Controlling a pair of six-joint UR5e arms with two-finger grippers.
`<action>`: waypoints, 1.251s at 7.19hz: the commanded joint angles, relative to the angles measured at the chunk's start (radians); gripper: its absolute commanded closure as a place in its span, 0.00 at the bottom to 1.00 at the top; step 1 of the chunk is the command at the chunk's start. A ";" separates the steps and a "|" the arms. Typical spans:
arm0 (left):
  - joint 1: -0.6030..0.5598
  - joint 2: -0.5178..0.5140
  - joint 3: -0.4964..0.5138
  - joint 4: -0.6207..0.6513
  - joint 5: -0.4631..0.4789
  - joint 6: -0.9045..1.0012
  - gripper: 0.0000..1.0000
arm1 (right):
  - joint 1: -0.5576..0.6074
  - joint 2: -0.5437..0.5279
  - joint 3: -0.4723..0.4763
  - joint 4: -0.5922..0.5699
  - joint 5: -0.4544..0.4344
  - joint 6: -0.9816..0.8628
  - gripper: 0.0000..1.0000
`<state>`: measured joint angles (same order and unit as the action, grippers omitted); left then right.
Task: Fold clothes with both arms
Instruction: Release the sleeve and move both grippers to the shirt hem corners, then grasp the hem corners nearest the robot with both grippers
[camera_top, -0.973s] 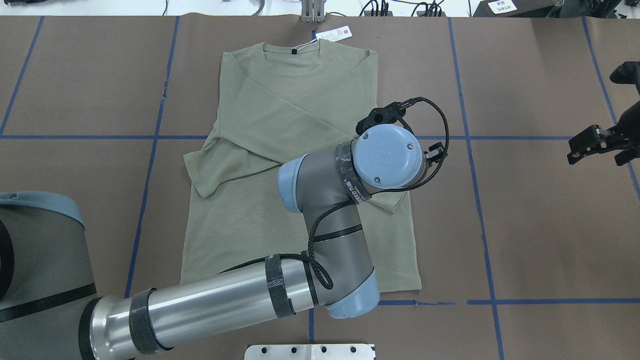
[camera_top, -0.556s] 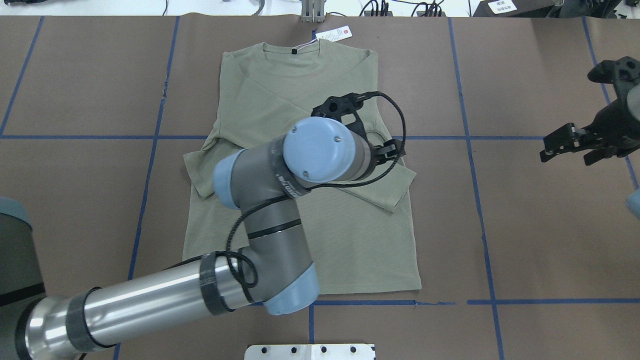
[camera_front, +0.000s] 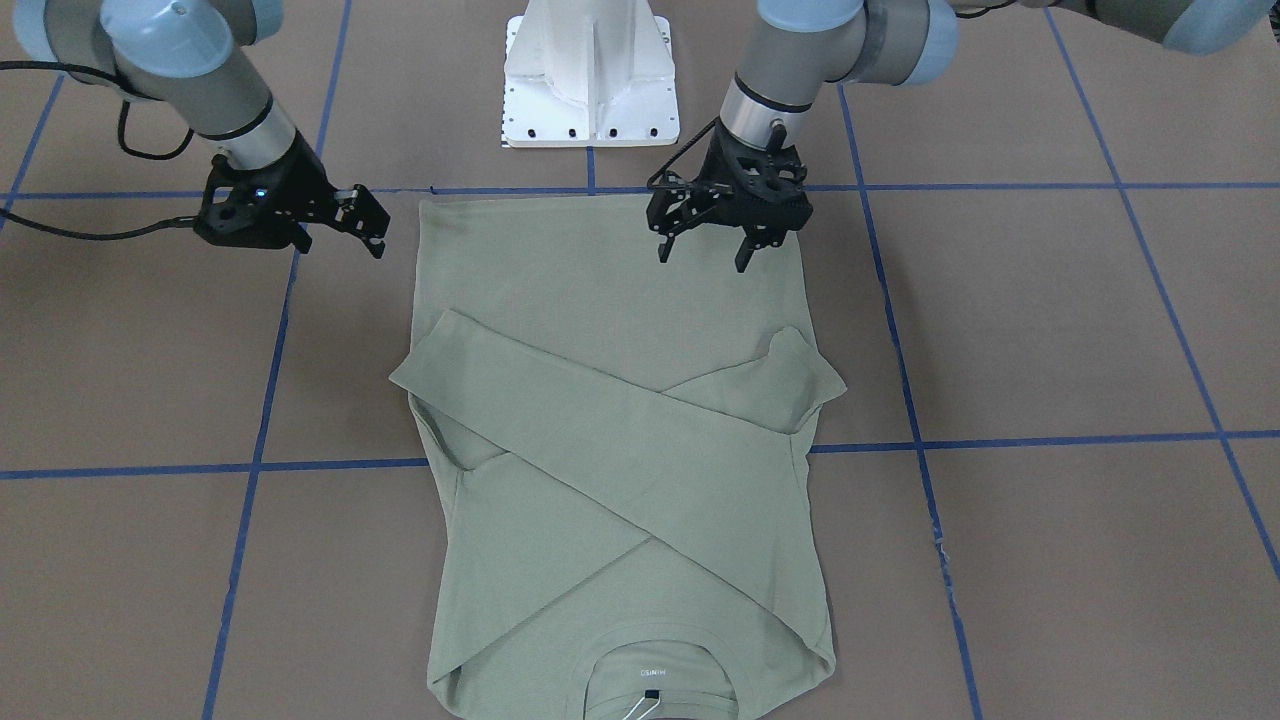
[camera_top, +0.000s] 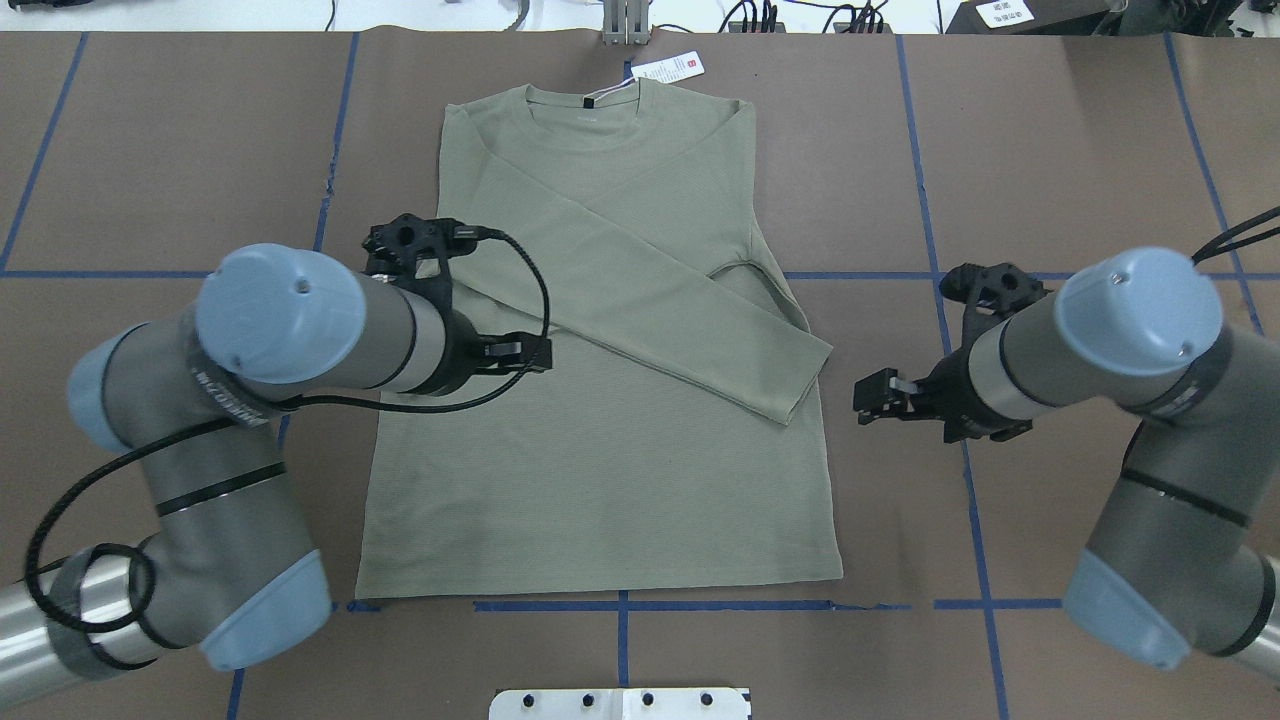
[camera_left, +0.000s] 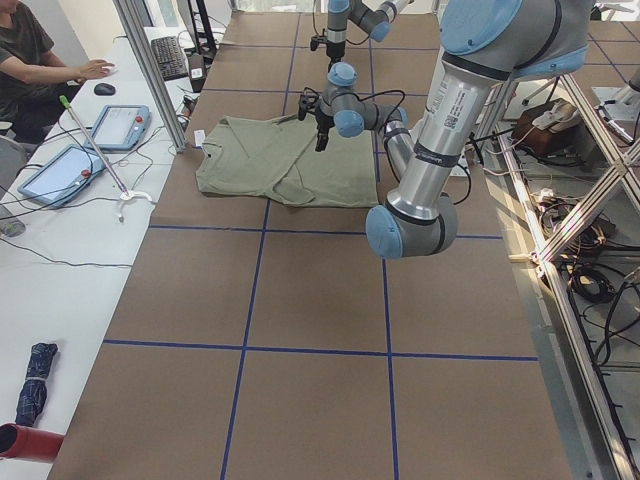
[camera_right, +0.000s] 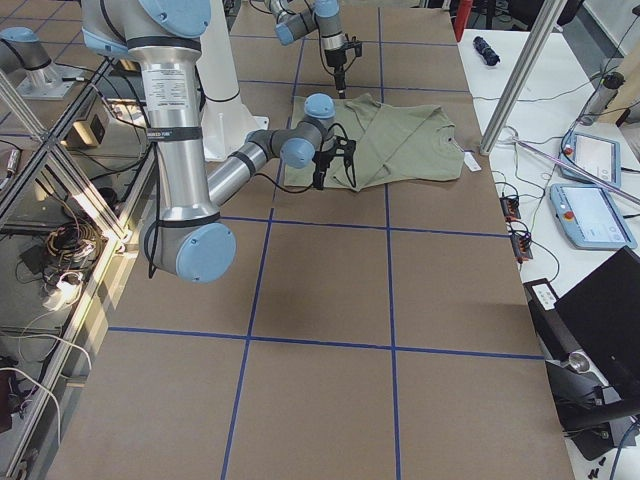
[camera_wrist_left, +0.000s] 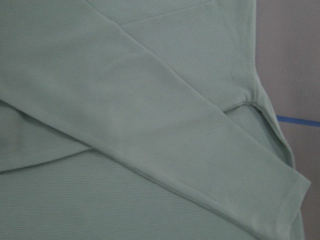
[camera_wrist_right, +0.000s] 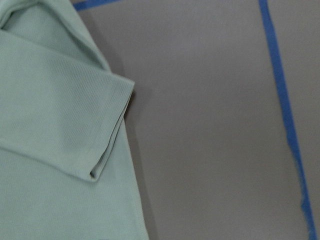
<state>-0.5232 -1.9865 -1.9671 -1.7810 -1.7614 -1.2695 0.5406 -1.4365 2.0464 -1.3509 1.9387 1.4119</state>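
On the brown table (camera_top: 1050, 150), just beyond the white base (camera_front: 590, 70), the green shirt (camera_top: 600, 480) lies flat with its long axis going straight away from the robot; the hem (camera_top: 600, 585) points to the robot and the collar (camera_top: 585, 100) points to the far side. Both sleeves are folded across the body and cross each other; the upper one goes slantwise from the shoulder on the robot's left to the right edge, where its cuff (camera_top: 795, 385) passes a little over this edge. One second ago the left arm (camera_top: 230, 470) reached across the shirt with its wrist over this cuff, and the right gripper stayed far out at the right rim of the overhead view; now the left arm is drawn back to the shirt's left side, and the right arm (camera_top: 1160, 480) has come in close; the shirt itself lies as before. The left gripper (camera_front: 702, 258) hangs above the left part of the shirt, fingers spread wide, holding nothing and not touching the cloth; the right gripper (camera_front: 378, 232) is over bare table just beside the right edge, near the cuff, fingers also apart and empty. Past the collar, a white tag (camera_top: 668, 68) lies on the table at the far end.
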 joint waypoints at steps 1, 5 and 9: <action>-0.003 0.212 -0.158 -0.008 -0.003 0.013 0.00 | -0.237 0.005 0.020 0.003 -0.174 0.168 0.00; 0.000 0.201 -0.170 -0.008 -0.001 0.006 0.00 | -0.300 0.005 -0.012 0.003 -0.181 0.168 0.01; 0.003 0.189 -0.165 -0.009 -0.001 0.007 0.00 | -0.300 0.005 -0.041 0.003 -0.184 0.153 0.01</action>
<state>-0.5211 -1.7947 -2.1338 -1.7899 -1.7627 -1.2626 0.2401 -1.4305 2.0115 -1.3484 1.7592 1.5681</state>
